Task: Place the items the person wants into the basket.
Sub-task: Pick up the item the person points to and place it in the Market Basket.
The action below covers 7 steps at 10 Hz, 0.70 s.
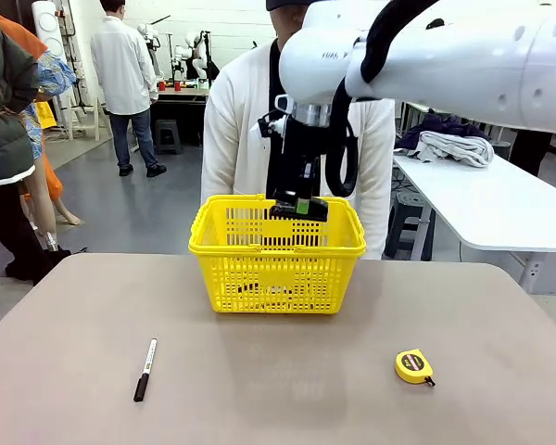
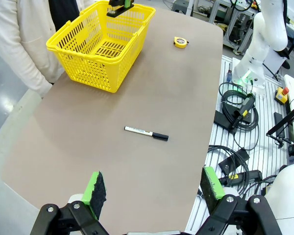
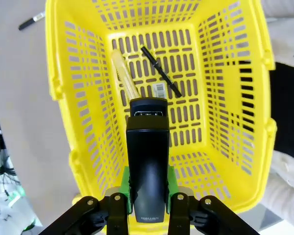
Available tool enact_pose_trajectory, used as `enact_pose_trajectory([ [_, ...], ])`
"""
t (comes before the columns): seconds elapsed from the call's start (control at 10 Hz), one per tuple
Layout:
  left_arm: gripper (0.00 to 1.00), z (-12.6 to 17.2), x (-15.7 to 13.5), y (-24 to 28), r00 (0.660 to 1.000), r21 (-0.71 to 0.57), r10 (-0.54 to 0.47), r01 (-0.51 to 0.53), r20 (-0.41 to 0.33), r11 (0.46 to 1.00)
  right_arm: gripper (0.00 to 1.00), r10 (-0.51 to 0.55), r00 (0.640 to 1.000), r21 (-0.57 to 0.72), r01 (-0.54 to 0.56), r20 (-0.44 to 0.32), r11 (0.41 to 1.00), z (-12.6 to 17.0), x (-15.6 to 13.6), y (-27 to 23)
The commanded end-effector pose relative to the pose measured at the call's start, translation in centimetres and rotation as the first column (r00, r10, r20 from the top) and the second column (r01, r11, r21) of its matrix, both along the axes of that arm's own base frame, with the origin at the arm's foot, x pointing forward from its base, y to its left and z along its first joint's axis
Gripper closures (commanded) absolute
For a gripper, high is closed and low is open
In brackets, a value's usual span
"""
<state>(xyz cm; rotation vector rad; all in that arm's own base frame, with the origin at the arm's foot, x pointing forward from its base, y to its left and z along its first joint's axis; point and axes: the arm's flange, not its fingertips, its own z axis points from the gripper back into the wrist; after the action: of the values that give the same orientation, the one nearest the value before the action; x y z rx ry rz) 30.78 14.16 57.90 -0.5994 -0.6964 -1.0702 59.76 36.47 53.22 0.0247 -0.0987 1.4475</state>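
Observation:
My right gripper (image 1: 297,206) hangs over the yellow basket (image 1: 278,248), shut on a black stapler (image 3: 147,161) that is roughly level. On the basket (image 3: 88,93) floor lie a slim black pen (image 3: 160,71) and a yellow utility knife (image 3: 124,76). The stapler (image 2: 120,6) and basket (image 2: 100,46) also show at the far end of the left wrist view. My left gripper (image 2: 154,190) is open high above the near table edge with nothing between its green pads. The person (image 1: 236,130) in a white cardigan stands right behind the basket.
A black marker with a white barrel (image 1: 145,369) lies front left on the table, also marker (image 2: 146,133). A small yellow tape measure (image 1: 413,365) sits front right. Cables (image 2: 237,115) and another arm's base lie beside the table. A white table (image 1: 500,204) stands at the right.

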Motion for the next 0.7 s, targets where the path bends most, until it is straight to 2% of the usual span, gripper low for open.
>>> enact_pose_trajectory([
  [0.0, 0.0, -0.1, 0.0, 0.2, 1.0, -0.01, -0.014, 0.014, 0.023, 1.0, 0.68, 0.048, 0.998, -0.025, -0.048, -0.027, 0.999, -0.5, 2.8, 1.8],
  [0.6, 0.0, -0.1, 0.0, 0.2, 1.0, -0.01, -0.014, 0.014, 0.023, 1.0, 0.68, 0.129, 0.98, -0.057, -0.139, -0.153, 0.989, -7.8, 5.3, 4.5],
])
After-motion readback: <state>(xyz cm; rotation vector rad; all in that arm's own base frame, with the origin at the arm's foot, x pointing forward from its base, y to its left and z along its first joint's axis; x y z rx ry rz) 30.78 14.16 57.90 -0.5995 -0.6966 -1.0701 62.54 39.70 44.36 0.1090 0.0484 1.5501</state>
